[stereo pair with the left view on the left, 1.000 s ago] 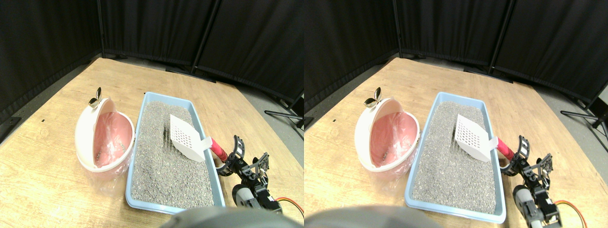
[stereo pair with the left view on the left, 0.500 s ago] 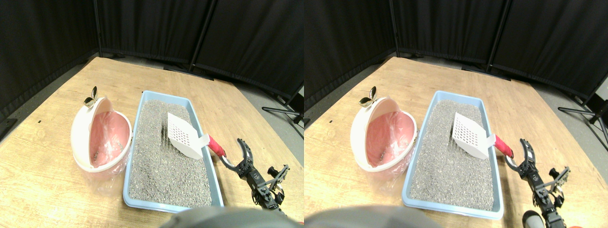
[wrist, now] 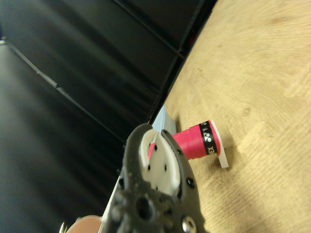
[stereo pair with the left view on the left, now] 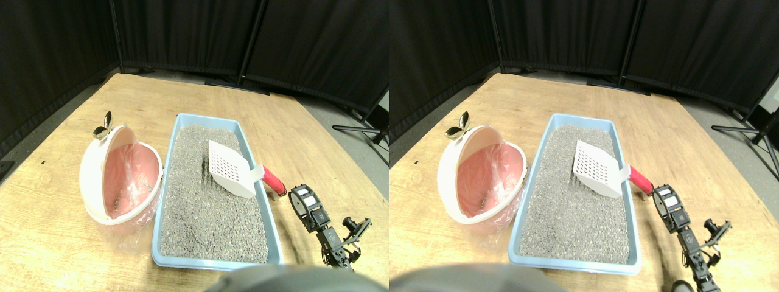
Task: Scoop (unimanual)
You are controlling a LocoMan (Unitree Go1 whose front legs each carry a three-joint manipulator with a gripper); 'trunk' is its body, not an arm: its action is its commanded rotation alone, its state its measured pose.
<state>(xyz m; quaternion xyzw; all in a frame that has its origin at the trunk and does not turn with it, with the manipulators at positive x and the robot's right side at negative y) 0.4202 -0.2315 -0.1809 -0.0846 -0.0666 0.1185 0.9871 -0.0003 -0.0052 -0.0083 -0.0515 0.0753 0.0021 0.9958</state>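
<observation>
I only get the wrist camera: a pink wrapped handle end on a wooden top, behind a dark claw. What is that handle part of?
Observer: It belongs to a white slotted scoop. Its blade rests on grey litter in a blue litter tray, and the handle sticks out over the tray's right rim.
Operator: So is the claw holding it?
Observer: No. In the stereo pair view the right gripper sits just beyond the handle's end, not around it.
Operator: Where would the scooped stuff go?
Observer: Probably into the white bin with a pink liner, which stands upright beside the tray's left wall, with its opening facing the tray.
</observation>
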